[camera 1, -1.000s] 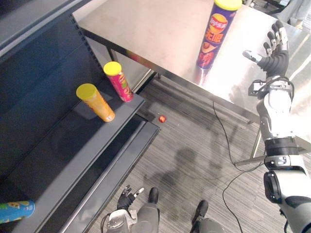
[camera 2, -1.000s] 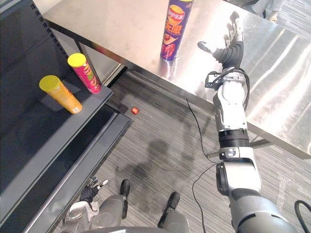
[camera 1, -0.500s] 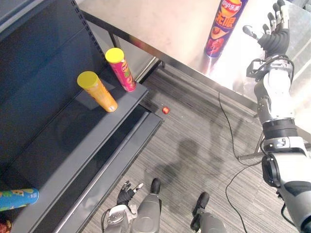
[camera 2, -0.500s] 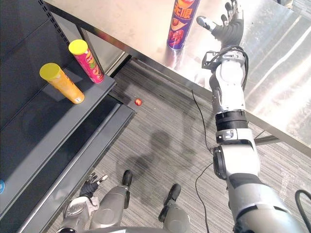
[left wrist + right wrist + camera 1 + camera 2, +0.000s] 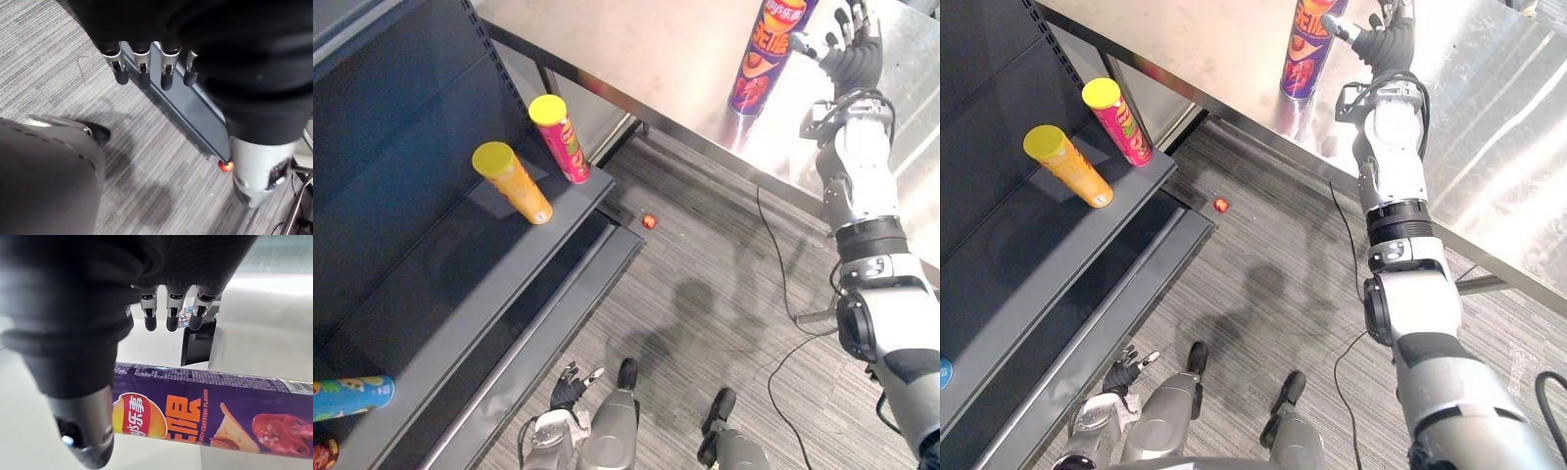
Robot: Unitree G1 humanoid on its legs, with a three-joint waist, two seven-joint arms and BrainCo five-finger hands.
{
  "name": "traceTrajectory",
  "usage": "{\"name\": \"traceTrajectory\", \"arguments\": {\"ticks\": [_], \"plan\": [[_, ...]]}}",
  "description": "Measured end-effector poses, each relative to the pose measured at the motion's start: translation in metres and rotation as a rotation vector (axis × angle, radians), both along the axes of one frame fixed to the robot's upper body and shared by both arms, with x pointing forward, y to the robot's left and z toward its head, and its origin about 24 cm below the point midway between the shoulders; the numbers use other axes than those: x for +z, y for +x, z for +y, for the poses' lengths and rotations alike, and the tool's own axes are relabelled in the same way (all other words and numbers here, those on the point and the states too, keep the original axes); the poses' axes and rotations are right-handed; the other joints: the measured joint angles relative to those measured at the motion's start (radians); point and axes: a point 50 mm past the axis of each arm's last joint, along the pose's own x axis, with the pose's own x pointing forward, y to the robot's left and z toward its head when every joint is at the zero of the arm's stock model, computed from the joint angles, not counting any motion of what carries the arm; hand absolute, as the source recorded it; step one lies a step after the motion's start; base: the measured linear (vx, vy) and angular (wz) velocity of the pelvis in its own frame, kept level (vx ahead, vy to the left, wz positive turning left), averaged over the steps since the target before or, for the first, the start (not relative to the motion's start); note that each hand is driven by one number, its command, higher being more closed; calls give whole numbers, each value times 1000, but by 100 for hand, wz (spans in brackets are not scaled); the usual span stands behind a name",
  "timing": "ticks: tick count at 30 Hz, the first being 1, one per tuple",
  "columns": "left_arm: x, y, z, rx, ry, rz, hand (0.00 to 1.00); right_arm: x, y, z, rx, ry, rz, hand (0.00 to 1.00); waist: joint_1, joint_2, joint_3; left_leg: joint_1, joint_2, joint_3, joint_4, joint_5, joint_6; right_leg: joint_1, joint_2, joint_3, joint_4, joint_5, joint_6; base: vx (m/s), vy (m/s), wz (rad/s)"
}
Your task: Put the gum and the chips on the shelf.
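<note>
A tall purple chips can (image 5: 766, 59) stands upright on the steel table (image 5: 636, 49). My right hand (image 5: 847, 54) is open right beside it, thumb (image 5: 1334, 23) at the can's side and fingers straight. In the right wrist view the can (image 5: 210, 418) lies between the thumb (image 5: 83, 431) and the fingers (image 5: 168, 313), which are not curled round it. An orange can with a yellow lid (image 5: 514, 184) and a pink can with a yellow lid (image 5: 560, 137) stand on the dark shelf (image 5: 431, 284). My left hand (image 5: 570, 384) hangs low and open, fingers (image 5: 142, 68) relaxed.
A small red round thing (image 5: 649, 221) lies on the striped floor by the shelf's foot, also the red thing (image 5: 225, 166) in the left wrist view. A blue can (image 5: 347, 397) stands on the same shelf board as the orange and pink cans, at the left. A table leg (image 5: 818, 315) stands to the right.
My right hand has moved left across the table until its thumb reaches the purple can. The camera has shifted a little. The left hand has stayed low.
</note>
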Motion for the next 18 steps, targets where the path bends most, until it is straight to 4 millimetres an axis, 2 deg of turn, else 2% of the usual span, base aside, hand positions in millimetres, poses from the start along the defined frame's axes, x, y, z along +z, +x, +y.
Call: {"name": "traceTrajectory", "arguments": {"ticks": [5,8,18], "plan": [[1,1,1,-2,5,-3,0,1,2,2,1,-1,7,0,8,1,4,-1,4,0,0,0,0,-1,3,1,0,0,0,-1,2,-1],[3,4,4,-4,15,-12,0,10,3,4,5,2,-3,0,18,0,26,-2,6,1,1,0,-1,-3,5,1,0,0,-1,0,0,0],[-1,-2,11,0,38,23,0,19,10,10,8,22,34,0,24,-1,33,-12,5,-4,4,0,-1,-8,5,-3,0,0,-1,0,0,0]]}}
